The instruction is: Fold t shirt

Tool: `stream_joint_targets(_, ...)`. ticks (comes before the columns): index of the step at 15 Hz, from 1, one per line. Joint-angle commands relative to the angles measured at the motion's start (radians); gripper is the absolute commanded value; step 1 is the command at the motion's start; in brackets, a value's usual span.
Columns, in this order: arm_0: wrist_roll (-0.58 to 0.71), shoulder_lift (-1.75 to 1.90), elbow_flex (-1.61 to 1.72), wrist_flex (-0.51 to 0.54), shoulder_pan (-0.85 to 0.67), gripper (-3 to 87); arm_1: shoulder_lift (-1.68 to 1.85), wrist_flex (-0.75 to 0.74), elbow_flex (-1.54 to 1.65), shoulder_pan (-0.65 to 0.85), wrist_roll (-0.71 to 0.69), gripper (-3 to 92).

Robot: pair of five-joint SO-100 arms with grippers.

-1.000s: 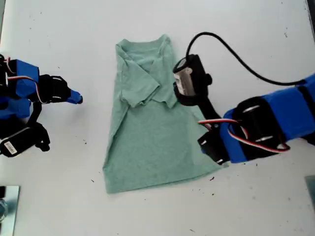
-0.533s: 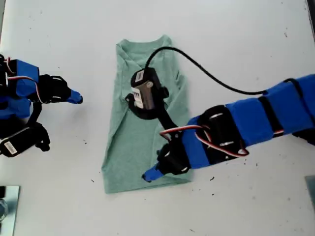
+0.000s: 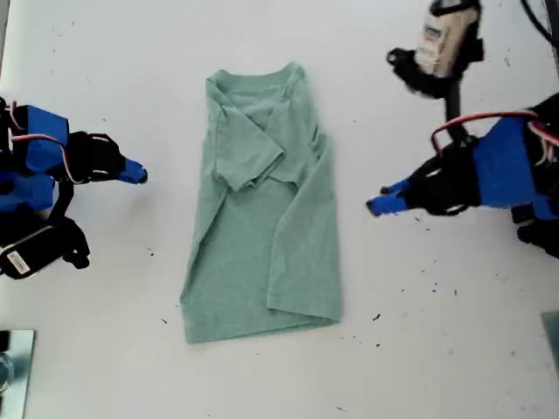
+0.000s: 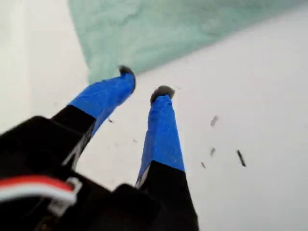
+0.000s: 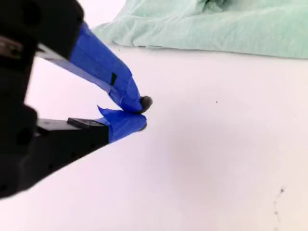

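A pale sage-green heathered t shirt lies on a white table between blue-and-black grippers.

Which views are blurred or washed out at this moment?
Exterior view: evenly lit, sharp on the t shirt, slight smear on the arm at its right. First wrist view: my first gripper and the cloth soft with blur. Second wrist view: table nearly washed out, my second gripper fairly crisp.

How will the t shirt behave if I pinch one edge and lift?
The t shirt will probably drape limp: it lies flat in soft wrinkled layers. Its folded-over side looks loose, so a one-point lift could undo it. Pushed, it would likely bunch or slide on the smooth table.
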Motion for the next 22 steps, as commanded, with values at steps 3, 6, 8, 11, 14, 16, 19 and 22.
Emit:
stream_joint_targets(3, -0.089, -0.256, -0.431, 0.1, 0.181, -0.2, 0.787, 0.095, 0.678, 0.204, 0.008, 2.5)
stream_joint_targets(6, -0.101, -0.597, -1.074, 0.413, 0.35, -0.2, 0.816, 0.091, 0.77, 0.256, -0.018, 2.5)
stream_joint_targets(8, -0.133, -0.782, -1.402, 0.598, 0.446, -0.2, 0.816, 0.101, 0.776, 0.285, -0.028, 2.5)
stream_joint_targets(11, -0.216, -0.862, -1.499, 0.649, 0.546, 24.7, 0.816, 0.11, 0.779, 0.296, -0.018, 2.5)
stream_joint_targets(14, -0.282, -0.89, -1.445, 0.652, 0.588, 29.2, 0.816, 0.112, 0.779, 0.296, -0.014, 2.5)
stream_joint_targets(16, -0.36, -0.867, -1.227, 0.56, 0.621, 29.5, 0.816, 0.112, 0.779, 0.291, -0.012, 2.5)
stream_joint_targets(19, -0.48, -0.792, -0.798, 0.181, 0.704, 28.5, 0.816, 0.114, 0.779, 0.287, -0.009, 2.5)
stream_joint_targets(22, -0.502, -0.953, -0.736, -0.048, 0.753, 27.8, 0.816, 0.114, 0.779, 0.285, -0.008, 2.5)
